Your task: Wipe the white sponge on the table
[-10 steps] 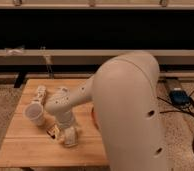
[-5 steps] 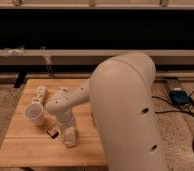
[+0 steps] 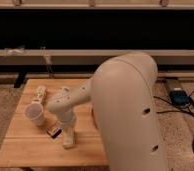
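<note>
The small, flat, off-white sponge (image 3: 68, 143) sits at the near middle of the light wooden plank bench (image 3: 20, 150), just right of a dark brown rectangular bar (image 3: 54, 132), with a white paper cup (image 3: 35, 114) farther left. My gripper (image 3: 68, 137) is down on it, pressed together and pinching it, so the grasp looks made. Next, I judge, I must press it flat and sweep over bare wood, clear of bar and cup.

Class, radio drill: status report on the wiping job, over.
Tool shut on white sponge, front of table. Dark bar and cup close beside it. Over.
</note>
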